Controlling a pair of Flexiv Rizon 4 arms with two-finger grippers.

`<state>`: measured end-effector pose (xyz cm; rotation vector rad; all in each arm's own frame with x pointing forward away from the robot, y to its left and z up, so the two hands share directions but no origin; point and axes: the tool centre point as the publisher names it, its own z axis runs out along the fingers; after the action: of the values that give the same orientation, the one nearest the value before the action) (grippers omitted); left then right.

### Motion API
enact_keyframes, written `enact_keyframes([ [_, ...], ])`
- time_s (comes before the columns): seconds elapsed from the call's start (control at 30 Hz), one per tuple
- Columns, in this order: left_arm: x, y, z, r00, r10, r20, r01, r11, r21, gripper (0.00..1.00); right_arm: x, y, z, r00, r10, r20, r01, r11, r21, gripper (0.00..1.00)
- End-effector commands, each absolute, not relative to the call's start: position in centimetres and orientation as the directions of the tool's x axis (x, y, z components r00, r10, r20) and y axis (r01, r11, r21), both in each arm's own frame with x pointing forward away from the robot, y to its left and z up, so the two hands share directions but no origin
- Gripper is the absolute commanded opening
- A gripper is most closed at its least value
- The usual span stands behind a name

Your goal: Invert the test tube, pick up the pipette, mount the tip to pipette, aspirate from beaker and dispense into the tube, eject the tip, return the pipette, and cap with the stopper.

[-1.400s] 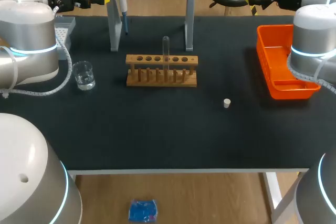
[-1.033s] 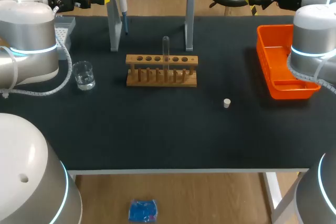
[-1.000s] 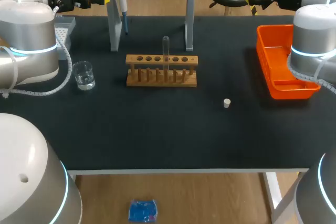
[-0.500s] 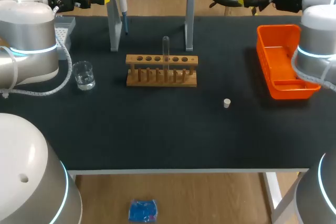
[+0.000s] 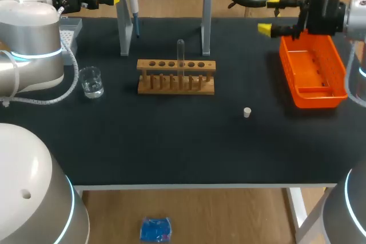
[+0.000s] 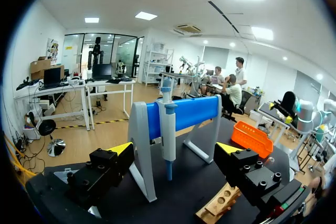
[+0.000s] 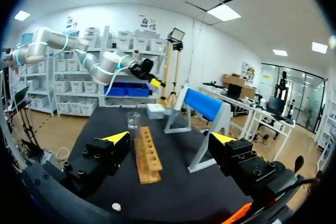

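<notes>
One black table [image 5: 171, 147]: wooden rack [image 5: 176, 78] centre, beaker [image 5: 91, 82] left, orange bin [image 5: 287, 67] right.

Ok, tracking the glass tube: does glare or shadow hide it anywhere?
Head view: even light, the test tube reads pale against the dark table, no glare; the beaker carries small highlights. Right wrist view: evenly lit too, yet it is too faint to make out above the rack. Left wrist view: its clear rounded end shows just beyond the right-hand finger.

Silver arms [image 5: 34, 38] — cyan-lit rings; black end effectors [image 6: 176, 148] [image 7: 170, 138] (yellow tips).
</notes>
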<state>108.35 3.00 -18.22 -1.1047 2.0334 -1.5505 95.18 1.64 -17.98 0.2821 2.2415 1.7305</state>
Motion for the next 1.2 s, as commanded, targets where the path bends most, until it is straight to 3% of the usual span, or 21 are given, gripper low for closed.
enact_keyframes([
  [0.03, 108.3, 3.0, -18.2, -0.633, -0.755, 0.173, -0.367, 0.095, -0.925, 1.0, 92.4, 0.5, -18.7, -0.957, 0.262, -0.124, -0.047, 0.283, 0.958, 1.0],
  [0.53, 108.3, 3.0, -18.2, -0.633, -0.755, 0.173, -0.367, 0.095, -0.925, 1.0, 86.0, 2.7, -22.1, -0.987, 0.089, -0.134, -0.099, 0.318, 0.943, 1.0],
  [1.2, 106.7, 1.9, -18.1, -0.654, -0.743, 0.141, -0.344, 0.126, -0.93, 1.0, 85.9, 2.8, -22.5, -0.982, 0.094, -0.166, -0.126, 0.337, 0.933, 1.0],
])
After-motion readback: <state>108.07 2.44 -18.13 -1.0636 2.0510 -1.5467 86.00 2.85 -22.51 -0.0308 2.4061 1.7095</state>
